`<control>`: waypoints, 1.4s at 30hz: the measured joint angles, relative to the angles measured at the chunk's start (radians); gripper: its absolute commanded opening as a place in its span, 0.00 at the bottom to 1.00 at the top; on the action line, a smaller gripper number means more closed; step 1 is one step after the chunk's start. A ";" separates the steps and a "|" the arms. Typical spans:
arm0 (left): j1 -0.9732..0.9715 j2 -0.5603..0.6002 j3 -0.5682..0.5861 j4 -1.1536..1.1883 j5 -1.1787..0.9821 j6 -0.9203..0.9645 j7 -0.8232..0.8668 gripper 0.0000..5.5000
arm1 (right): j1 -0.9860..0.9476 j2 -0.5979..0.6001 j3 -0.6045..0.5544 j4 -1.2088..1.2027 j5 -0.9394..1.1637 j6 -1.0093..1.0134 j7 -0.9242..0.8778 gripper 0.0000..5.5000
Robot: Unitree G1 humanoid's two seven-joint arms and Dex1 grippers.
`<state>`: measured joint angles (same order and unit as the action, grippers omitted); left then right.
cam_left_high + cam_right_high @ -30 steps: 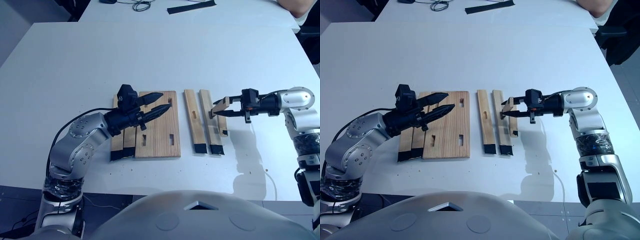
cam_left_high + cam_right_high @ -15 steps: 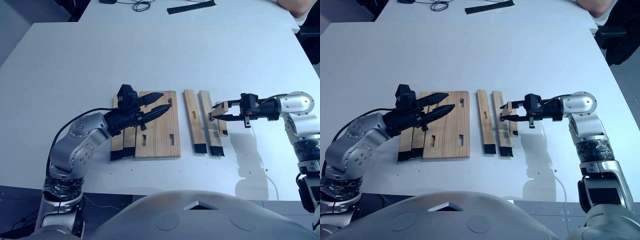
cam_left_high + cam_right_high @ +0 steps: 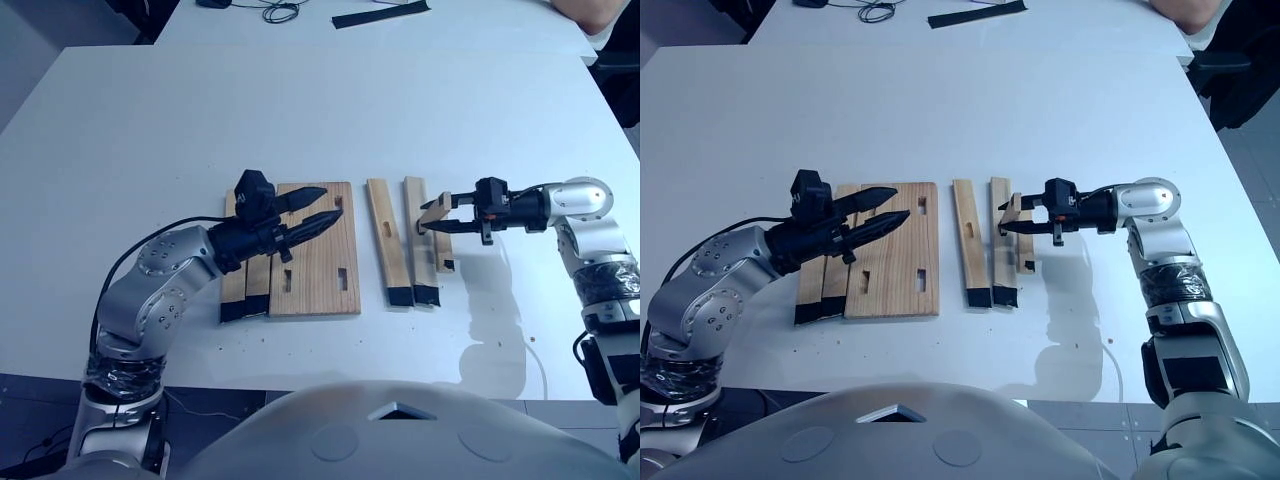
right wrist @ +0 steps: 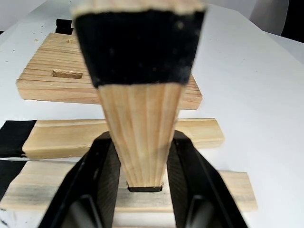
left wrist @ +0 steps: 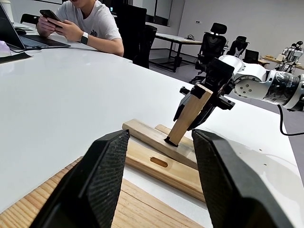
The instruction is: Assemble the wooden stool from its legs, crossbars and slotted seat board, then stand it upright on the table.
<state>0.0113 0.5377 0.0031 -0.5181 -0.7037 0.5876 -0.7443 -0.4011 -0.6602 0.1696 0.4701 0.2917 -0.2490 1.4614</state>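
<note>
The slotted seat board [image 3: 318,250] lies flat at mid-table, with two black-tipped legs [image 3: 243,288] against its left side. My left gripper [image 3: 330,201] hangs open just above the board's far end; its fingers [image 5: 97,183] are spread with nothing between them. Two more legs [image 3: 386,240] lie side by side to the right of the board, and a shorter piece [image 3: 446,252] lies beyond them. My right gripper [image 3: 440,214] is shut on a short crossbar [image 5: 190,113]. The crossbar tilts, its lower end resting on the slot of the right-hand leg [image 5: 159,137]. The fingers [image 4: 107,173] flank the crossbar [image 4: 142,95].
A black strip [image 3: 380,13] and cables [image 3: 282,9] lie on the far table. A thin cable [image 3: 541,368] runs along the front right edge. White tabletop [image 3: 300,110] stretches bare beyond the parts and to the far left.
My right gripper dipped with the crossbar, then rose slightly and drew away from the front edge. The right-hand leg shifted a little. The left arm stayed still.
</note>
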 measured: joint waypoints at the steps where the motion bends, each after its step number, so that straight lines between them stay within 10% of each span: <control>1: 0.000 0.001 -0.001 0.000 -0.002 0.004 0.000 0.44 | -0.006 0.000 0.004 0.009 0.000 0.000 0.005 0.24; 42: -0.059 0.038 -0.028 0.021 -0.008 0.051 -0.043 0.44 | -0.099 -0.049 0.105 0.115 0.002 0.033 0.071 0.24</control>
<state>-0.0477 0.5762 -0.0249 -0.4973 -0.7116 0.6390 -0.7875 -0.4998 -0.7093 0.2747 0.5856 0.2935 -0.2159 1.5325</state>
